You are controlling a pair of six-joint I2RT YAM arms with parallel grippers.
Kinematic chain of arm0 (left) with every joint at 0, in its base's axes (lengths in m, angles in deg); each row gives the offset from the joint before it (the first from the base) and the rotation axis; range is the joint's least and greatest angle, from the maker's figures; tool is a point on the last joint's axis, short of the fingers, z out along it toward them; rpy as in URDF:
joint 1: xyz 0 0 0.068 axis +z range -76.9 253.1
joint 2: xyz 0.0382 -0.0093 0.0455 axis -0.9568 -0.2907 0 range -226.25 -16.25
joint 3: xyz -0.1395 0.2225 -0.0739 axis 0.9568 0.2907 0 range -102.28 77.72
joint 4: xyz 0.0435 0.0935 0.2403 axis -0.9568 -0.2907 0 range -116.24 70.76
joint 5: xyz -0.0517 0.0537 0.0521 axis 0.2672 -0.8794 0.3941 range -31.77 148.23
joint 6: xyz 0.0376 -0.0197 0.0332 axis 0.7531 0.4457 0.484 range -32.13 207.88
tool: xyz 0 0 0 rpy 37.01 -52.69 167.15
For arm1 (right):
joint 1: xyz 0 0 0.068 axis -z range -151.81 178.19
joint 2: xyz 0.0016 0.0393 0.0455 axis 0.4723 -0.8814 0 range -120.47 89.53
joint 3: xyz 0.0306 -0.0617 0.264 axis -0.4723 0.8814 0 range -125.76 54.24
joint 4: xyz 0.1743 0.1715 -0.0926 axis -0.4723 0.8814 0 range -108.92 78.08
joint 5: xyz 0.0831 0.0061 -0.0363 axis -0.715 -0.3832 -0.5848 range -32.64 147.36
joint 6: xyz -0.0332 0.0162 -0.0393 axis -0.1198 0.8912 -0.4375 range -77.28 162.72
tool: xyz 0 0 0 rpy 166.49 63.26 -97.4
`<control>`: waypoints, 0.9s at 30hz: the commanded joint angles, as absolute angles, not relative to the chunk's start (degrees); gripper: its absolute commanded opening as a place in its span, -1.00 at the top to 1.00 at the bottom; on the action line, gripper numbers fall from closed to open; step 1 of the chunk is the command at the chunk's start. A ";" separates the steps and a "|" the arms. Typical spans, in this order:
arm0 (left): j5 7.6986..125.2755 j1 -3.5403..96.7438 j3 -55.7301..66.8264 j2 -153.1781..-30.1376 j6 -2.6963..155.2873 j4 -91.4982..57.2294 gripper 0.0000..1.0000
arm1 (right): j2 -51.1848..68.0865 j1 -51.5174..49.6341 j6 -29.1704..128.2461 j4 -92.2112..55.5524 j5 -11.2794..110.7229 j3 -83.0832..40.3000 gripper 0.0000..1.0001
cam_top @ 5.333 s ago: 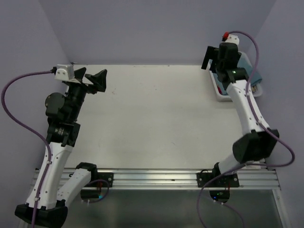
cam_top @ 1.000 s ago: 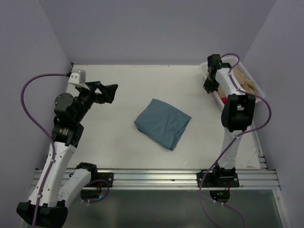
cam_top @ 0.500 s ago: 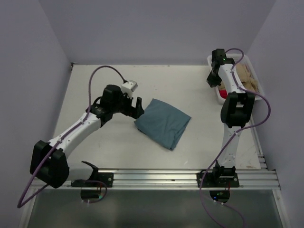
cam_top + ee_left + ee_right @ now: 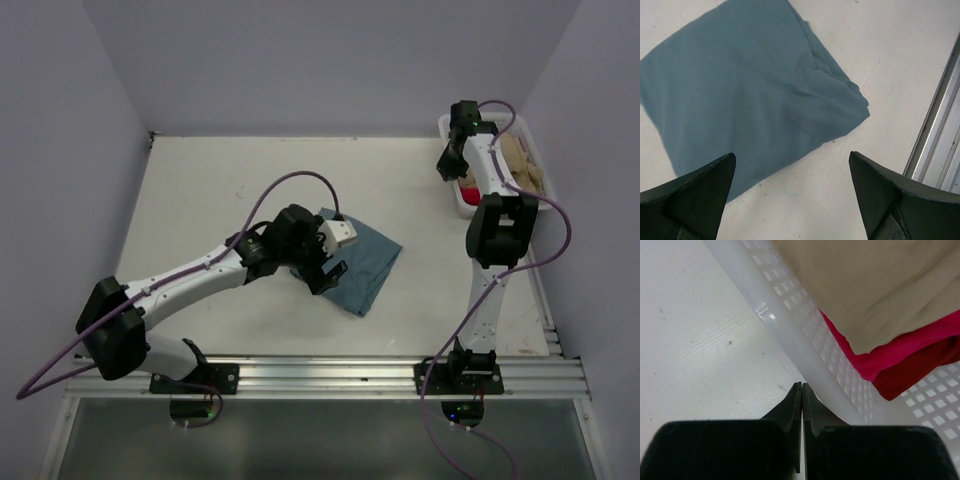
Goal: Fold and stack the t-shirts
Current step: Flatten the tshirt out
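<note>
Teal t-shirt (image 4: 370,264), edges well inside table (image 4: 200,180)

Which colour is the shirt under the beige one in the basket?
A red shirt, best seen in the right wrist view.

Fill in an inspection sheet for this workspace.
Surface: white table, lightly scuffed.
Job's things: folded teal t-shirt flat mid-table; tan t-shirt over red t-shirt in the white mesh basket.
Clutter: nothing seen.
Grippers: left gripper open over the teal t-shirt, holding nothing; right gripper shut, empty, beside the basket wall.
Cables: purple cables loop off both arms.
Surroundings: lilac walls; metal rail at the near edge.
</note>
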State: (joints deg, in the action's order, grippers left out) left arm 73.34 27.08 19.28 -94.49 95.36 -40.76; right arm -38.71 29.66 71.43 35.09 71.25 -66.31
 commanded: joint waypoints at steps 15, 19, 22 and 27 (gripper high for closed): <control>58.40 18.08 13.38 -113.80 103.17 -32.87 -1.00 | 1.89 26.45 65.14 15.70 53.41 -33.83 -0.01; 58.49 16.94 12.33 -118.54 103.61 -31.63 -1.00 | 10.42 24.85 65.31 16.93 54.11 -29.79 -0.01; 59.54 16.59 11.63 -121.18 103.61 -31.54 -0.95 | 15.34 24.14 65.84 18.68 54.20 -26.89 0.00; 58.94 16.41 9.61 -123.13 102.65 -31.81 -0.34 | 21.50 22.48 66.80 19.48 54.46 -22.84 0.11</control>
